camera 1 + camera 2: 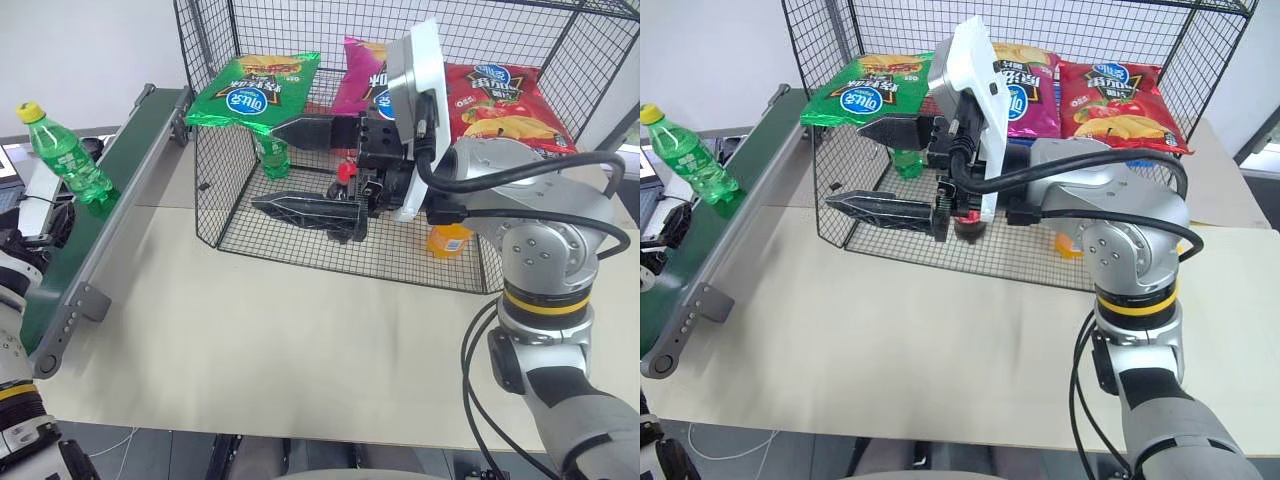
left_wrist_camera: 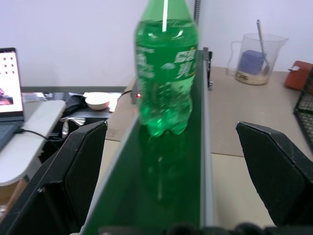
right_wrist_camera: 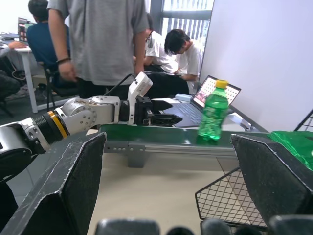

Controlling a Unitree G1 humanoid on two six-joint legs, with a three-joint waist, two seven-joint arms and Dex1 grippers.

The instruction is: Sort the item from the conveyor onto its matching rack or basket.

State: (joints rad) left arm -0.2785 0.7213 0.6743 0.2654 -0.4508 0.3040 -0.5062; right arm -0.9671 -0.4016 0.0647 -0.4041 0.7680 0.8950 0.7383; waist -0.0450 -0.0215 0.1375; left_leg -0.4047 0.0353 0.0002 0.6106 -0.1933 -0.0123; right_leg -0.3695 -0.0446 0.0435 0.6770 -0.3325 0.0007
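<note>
A small green soda bottle point(image 1: 66, 154) with a yellow cap stands upright on the dark-green conveyor point(image 1: 95, 215), its long axis vertical and cap pointing up, toward the belt's far end. The belt runs along the left edge of the beige table point(image 1: 280, 340).

The left gripper point(image 2: 166, 181) hangs just above the belt on the near side of the bottle, its 2 black fingers point(image 2: 73, 171) spread wide on either side of the belt and touching nothing. The right wrist view shows it point(image 3: 164, 119) level with the belt, pointing along it at the bottle point(image 3: 213, 112), still apart from it.

The right gripper point(image 1: 300, 165) is raised in front of the black wire-mesh cage point(image 1: 400, 255) at the table's far edge, pointing toward the conveyor, its 2 fingers apart and empty.

Inside the cage's lower compartment stand a 2nd green bottle point(image 1: 272, 155), upright near the left wall, an orange soda bottle point(image 1: 448, 240) toward the right, and a red-capped bottle point(image 1: 346, 172) largely hidden behind the right gripper. On the slanted upper shelf lie 3 chip bags: green point(image 1: 250, 92), magenta point(image 1: 362, 75) and red point(image 1: 500, 105).

In the right wrist view, people point(image 3: 102, 44) stand and sit beyond the conveyor, beside an open laptop point(image 3: 215, 93).
</note>
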